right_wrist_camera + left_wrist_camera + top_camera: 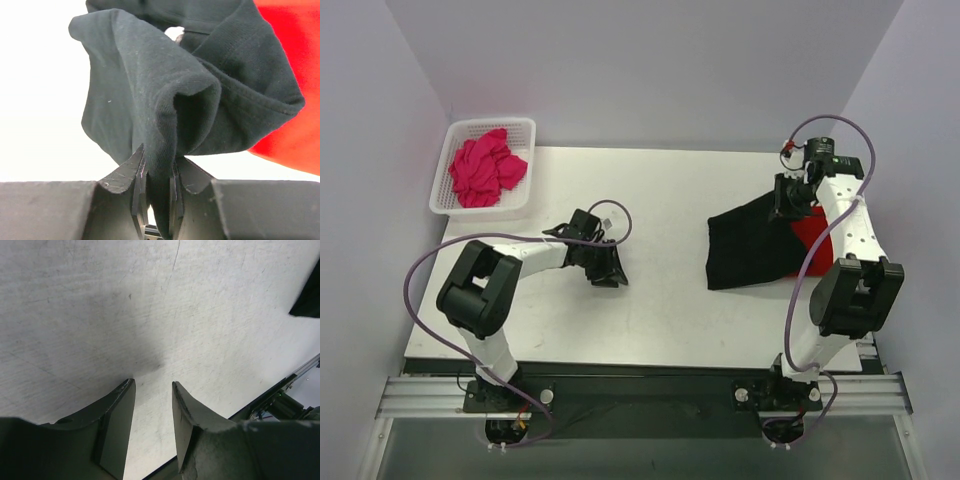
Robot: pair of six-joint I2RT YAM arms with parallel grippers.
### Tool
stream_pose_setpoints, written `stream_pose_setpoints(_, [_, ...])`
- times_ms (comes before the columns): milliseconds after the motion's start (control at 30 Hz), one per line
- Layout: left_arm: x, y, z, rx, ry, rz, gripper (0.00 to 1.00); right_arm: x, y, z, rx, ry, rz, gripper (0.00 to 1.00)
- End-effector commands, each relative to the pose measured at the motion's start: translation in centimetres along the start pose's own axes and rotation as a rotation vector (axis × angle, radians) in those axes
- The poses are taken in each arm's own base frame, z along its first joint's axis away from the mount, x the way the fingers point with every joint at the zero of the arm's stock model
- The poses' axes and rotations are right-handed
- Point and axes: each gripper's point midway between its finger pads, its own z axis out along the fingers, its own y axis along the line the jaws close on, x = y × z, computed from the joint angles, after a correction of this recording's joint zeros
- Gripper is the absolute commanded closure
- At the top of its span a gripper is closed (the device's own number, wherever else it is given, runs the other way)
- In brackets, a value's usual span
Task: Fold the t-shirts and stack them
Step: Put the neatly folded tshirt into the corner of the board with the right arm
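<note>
At far left, on the worktop's (660,190) back corner: white mesh basket (448,140), with the pink shirt (485,170) crumpled in a heap inside. Next, over bare worktop left of middle: left gripper (607,268), low, jaws apart with nothing between them. In its wrist view, two dark fingers (117,425) with pale scratched surface in the gap; touching the worktop or just above it, cannot tell. Only a dark corner of cloth at that view's right edge. Right of middle: black shirt (750,250), mostly flat on the worktop, its far right corner raised toward the back. Touching its right side: red shirt (813,238), only a strip in sight; lying under the black one or beside it, cannot tell. At far right, near the back edge: right gripper (788,198), jaws clamped on a bunched fold of the black shirt, cloth pinched between them and ballooning out above, red behind it at right. Left gripper well apart from both of these shirts.
</note>
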Motion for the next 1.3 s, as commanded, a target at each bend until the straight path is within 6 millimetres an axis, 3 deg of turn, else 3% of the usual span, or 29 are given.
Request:
stream_pose_setpoints(0, [0.2, 0.8, -0.7, -0.021, -0.025, 0.03, 0.54, -0.7, -0.9, -3.3, 0.044, -0.045, -0.008, 1.0])
stream_pose_setpoints(300, [2.0, 2.0, -1.5, -0.03, -0.034, 0.02, 0.54, -1.4, -3.2, -5.5, 0.099, -0.085, 0.015, 1.0])
stream_pose_setpoints(433, [2.5, 2.3, -1.6, -0.032, -0.031, 0.013, 0.54, -2.9, -4.0, -7.0, 0.112, -0.116, 0.027, 1.0])
stream_pose_setpoints(867, [2.3, 2.2, -1.6, -0.037, -0.044, 0.001, 0.54, -4.8, -5.7, -10.0, 0.098, -0.208, 0.098, 1.0])
stream_pose_setpoints(1133, [2.6, 2.1, -1.4, -0.05, -0.04, -0.006, 0.54, -5.6, -7.7, -10.7, 0.074, -0.251, 0.179, 1.0])
stream_pose_setpoints(1267, [2.4, 1.7, -1.4, -0.055, -0.042, -0.001, 0.54, -5.8, -8.5, -9.9, 0.06, -0.238, 0.203, 1.0])
